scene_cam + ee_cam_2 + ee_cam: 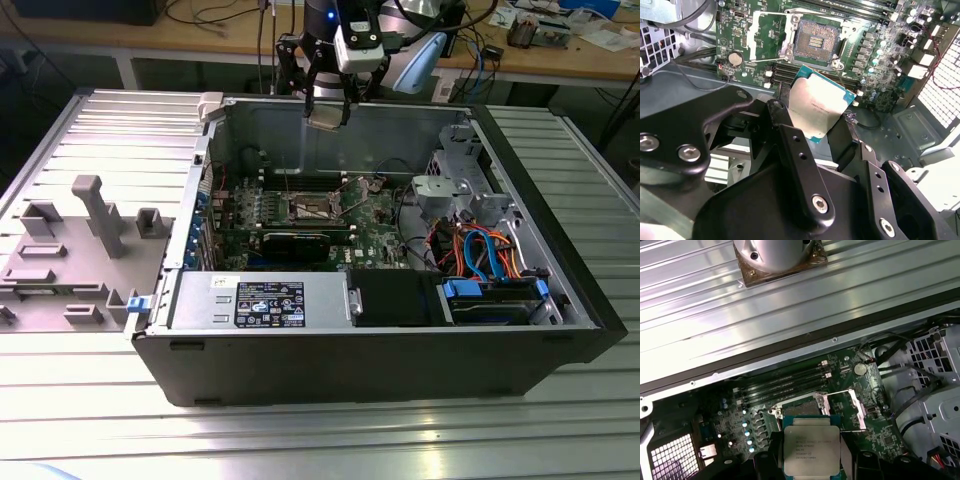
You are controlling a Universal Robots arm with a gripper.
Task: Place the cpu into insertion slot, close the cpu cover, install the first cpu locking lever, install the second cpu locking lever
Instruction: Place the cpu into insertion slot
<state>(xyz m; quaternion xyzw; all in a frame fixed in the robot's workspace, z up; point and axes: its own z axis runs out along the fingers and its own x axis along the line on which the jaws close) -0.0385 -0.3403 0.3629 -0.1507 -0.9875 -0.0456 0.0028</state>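
Working over a ribbed metal table (300,440), inside an opened computer case (400,350). Clamping the cpu (811,450) by its edges in the gripper (328,108), hovering well above the insertion slot (815,45), with the cpu cover (755,40) hinged open. Judging by this, doing the placing step, calling for squaring chip to socket.

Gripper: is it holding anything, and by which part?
Yes. The gripper holds the cpu, pinched at two opposite side edges, with its metal top showing in both wrist views.
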